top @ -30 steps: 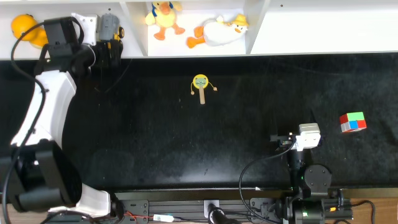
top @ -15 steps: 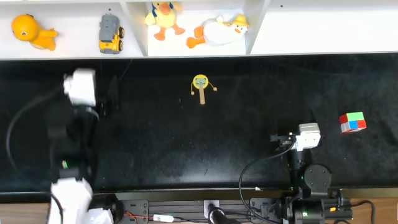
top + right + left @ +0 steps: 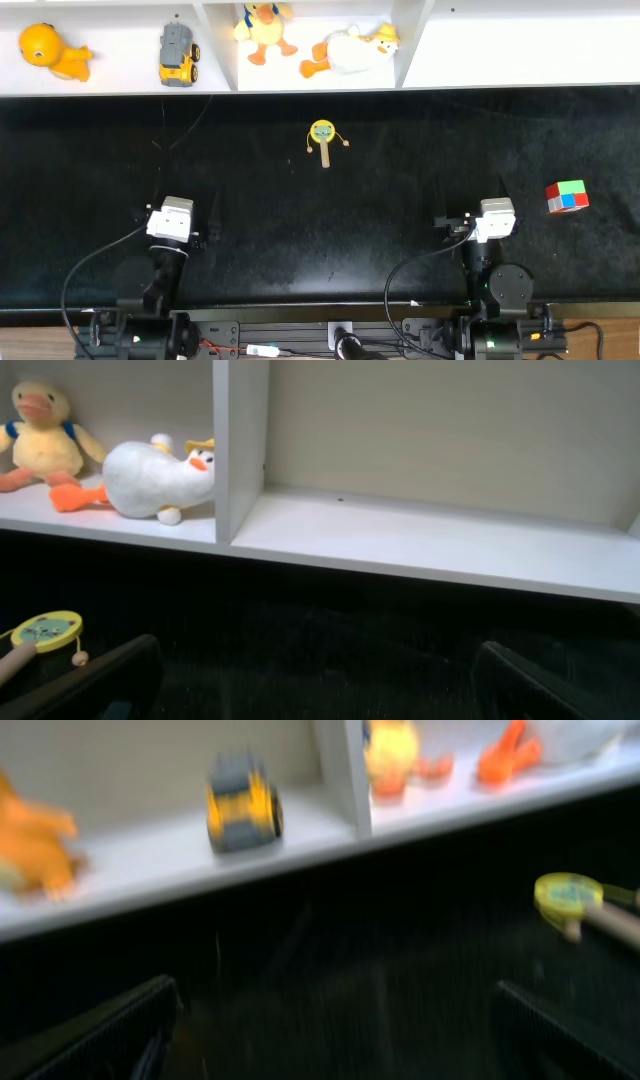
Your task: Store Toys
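Observation:
A yellow rattle drum (image 3: 323, 138) with a wooden handle lies on the black mat (image 3: 300, 230), just in front of the shelf. A colour cube (image 3: 567, 196) sits on the mat at the far right. On the white shelf (image 3: 500, 60) stand an orange duck (image 3: 50, 48), a grey and yellow truck (image 3: 177, 52), a yellow duck plush (image 3: 265, 28) and a white goose plush (image 3: 350, 48). My left gripper (image 3: 335, 1000) is open and holds nothing, low near the front left of the mat. My right gripper (image 3: 318, 660) is open too, low near the front right.
The shelf's right compartment (image 3: 430, 530) holds nothing. White dividers (image 3: 240, 450) separate the compartments. Cables and both arm bases line the table's front edge (image 3: 330, 320).
My left arm has pulled back from the shelf by the truck to the front left of the mat. The truck stays on the shelf. The right arm has not moved.

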`<state>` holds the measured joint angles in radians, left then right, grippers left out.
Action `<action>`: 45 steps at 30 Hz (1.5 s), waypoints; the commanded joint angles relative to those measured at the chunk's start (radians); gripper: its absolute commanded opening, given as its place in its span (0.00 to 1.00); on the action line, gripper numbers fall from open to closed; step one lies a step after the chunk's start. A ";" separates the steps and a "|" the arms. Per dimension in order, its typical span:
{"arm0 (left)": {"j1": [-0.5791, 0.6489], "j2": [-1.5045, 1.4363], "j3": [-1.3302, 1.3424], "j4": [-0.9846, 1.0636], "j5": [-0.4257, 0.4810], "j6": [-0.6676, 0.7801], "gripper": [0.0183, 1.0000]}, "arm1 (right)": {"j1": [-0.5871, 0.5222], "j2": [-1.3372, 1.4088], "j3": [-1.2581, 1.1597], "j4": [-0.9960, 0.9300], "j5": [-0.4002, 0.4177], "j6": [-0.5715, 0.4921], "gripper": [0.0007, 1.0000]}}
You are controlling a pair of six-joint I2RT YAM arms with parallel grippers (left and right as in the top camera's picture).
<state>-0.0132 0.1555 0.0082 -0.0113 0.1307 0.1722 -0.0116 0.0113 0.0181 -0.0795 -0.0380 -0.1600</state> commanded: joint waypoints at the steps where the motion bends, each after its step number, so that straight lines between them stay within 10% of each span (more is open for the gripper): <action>1: -0.045 -0.145 -0.001 -0.073 -0.153 -0.137 1.00 | 0.004 -0.008 -0.013 0.005 -0.006 0.007 1.00; 5: -0.044 -0.153 -0.001 -0.066 -0.215 -0.291 1.00 | 0.004 -0.008 -0.013 0.005 -0.006 0.006 1.00; 13: -0.029 -0.153 -0.002 -0.074 -0.195 -0.119 1.00 | 0.004 -0.008 -0.013 0.005 -0.006 0.007 1.00; 45: -0.010 -0.153 0.000 -0.072 -0.170 -0.161 1.00 | 0.004 -0.008 -0.013 0.005 0.002 0.002 1.00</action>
<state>-0.0254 0.0158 0.0082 -0.0795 -0.0456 0.0067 -0.0116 0.0109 0.0181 -0.0784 -0.0376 -0.1604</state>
